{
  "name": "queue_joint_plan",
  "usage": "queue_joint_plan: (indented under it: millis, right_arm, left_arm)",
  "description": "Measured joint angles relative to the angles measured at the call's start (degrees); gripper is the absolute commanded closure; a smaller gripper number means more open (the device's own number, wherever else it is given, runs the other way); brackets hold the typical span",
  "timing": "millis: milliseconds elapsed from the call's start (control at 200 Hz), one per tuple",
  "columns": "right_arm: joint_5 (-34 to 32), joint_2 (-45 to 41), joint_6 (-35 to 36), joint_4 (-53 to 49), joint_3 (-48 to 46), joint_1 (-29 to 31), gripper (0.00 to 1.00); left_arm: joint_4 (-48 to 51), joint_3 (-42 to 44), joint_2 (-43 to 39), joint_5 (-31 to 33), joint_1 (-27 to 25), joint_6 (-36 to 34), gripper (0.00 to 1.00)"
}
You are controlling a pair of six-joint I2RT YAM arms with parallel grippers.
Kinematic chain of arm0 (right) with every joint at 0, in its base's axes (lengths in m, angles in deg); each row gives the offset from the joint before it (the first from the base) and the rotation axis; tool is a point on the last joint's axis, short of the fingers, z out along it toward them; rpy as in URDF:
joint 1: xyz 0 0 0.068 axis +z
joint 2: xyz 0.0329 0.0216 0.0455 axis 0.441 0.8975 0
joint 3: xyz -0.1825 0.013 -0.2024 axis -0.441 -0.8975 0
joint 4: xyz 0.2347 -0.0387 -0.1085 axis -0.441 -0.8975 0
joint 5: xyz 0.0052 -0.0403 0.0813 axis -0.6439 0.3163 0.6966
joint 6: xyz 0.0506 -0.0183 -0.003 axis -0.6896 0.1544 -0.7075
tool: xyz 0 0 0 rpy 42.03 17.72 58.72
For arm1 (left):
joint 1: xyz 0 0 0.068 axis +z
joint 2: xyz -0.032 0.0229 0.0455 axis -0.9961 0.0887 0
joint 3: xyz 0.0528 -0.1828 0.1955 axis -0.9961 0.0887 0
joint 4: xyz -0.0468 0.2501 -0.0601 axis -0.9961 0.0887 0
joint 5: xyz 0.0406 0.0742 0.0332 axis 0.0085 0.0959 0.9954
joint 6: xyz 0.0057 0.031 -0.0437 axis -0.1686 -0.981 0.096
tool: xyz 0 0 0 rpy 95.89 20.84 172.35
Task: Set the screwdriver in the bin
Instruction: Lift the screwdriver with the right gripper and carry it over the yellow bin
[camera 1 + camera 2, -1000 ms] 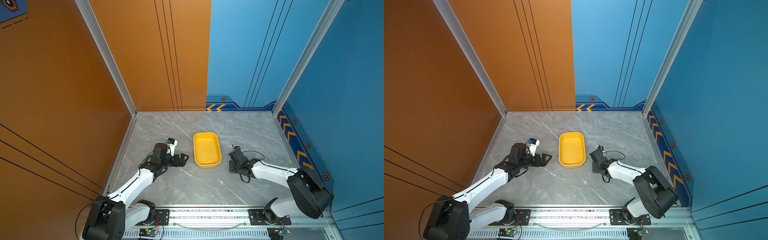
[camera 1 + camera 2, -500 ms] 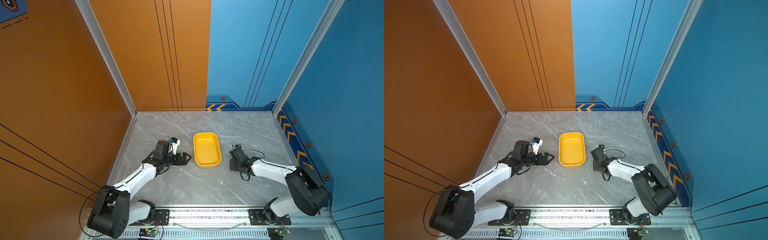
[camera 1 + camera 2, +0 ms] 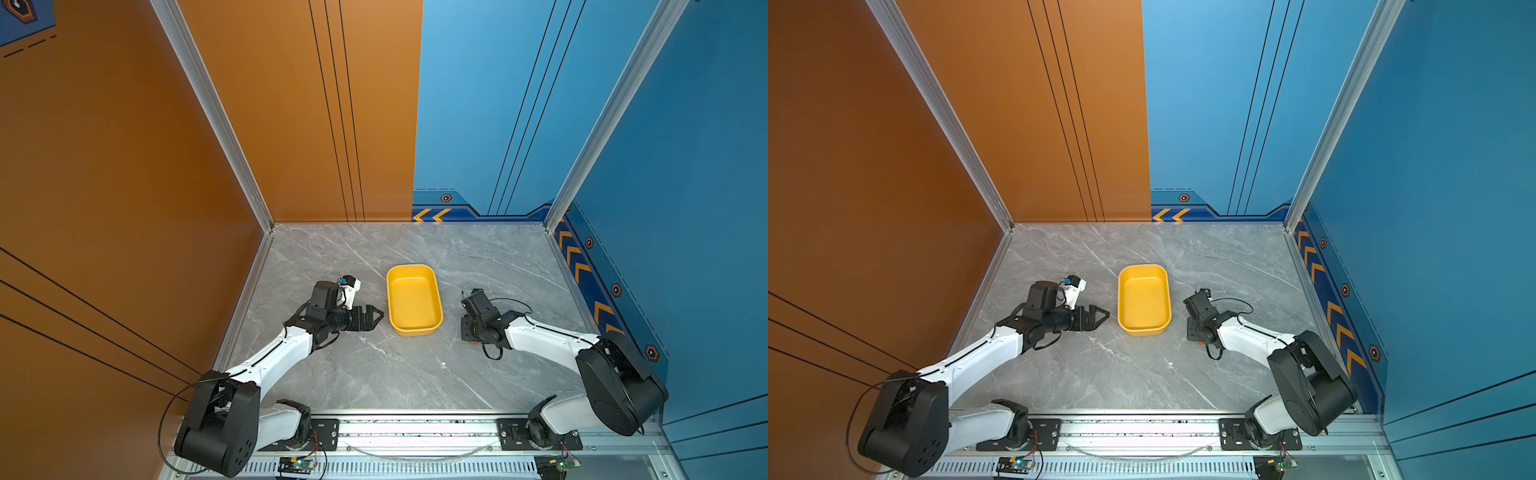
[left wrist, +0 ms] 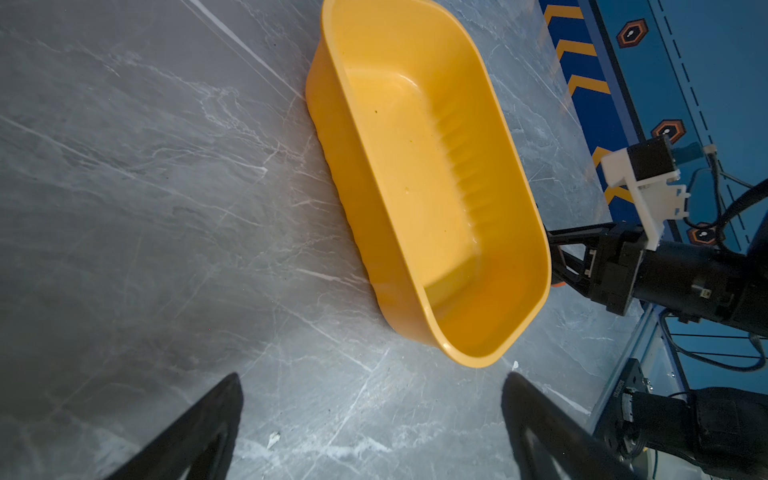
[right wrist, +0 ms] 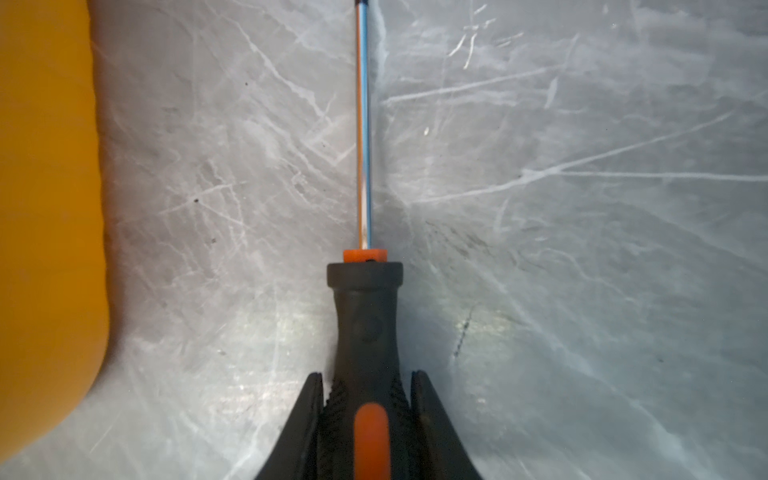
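- My right pincer [image 5: 366, 376]: jaws drawn in on the ribbed black handle of a slim screwdriver [image 5: 365, 316], one finger on each side of the grip, with an orange stripe showing between them.
- Screwdriver, forward part: the handle narrows, then flares to a black collar with an orange ring; a thin metal shaft [image 5: 364, 124] runs straight on past the edge of the right wrist view.
- Screwdriver, position: low over the grey marble tabletop [image 5: 582, 249], outside the tray. I cannot tell whether it touches the surface.
- In a top view the orange butt [image 3: 472, 342] and the shaft's tip show from under my right wrist.
- Shallow yellow plastic bin [image 3: 388, 299], rectangular with rounded corners: it stands on the tabletop between my two arms, nothing inside. Its long wall [image 5: 45, 208] runs near the screwdriver, roughly parallel to the shaft and apart from it.
- My left pincer [image 4: 372, 378]: jaws spread wide with nothing between them, near the bin's other long wall [image 4: 340, 166] and a short end, not touching it.
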Motion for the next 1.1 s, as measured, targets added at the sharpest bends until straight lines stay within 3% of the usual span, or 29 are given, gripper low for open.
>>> queue_joint_plan:
  millis: [436, 591, 876, 1096]
  right_arm:
    - [3.21, -10.19, -1.31, -10.67, 12.02, -0.26, 0.94]
    - [3.93, -10.38, -3.34, -11.3, 17.11, 2.4, 0.93]
    - [-1.36, -1.88, -6.51, -11.69, 27.15, 13.66, 0.93]
    - [-3.65, 6.69, -9.46, -11.82, 30.91, 16.94, 0.92]
  left_arm:
    - [-0.13, 0.0, 0.39, -1.51, 0.5, 0.2, 0.02]
    - [-0.61, 0.0, 0.39, -2.69, 0.83, 0.5, 0.02]
    - [-2.14, 0.0, 1.27, -4.44, 1.62, 1.18, 0.02]
    - [-2.64, 0.0, 1.62, -5.22, 2.27, 1.68, 0.02]
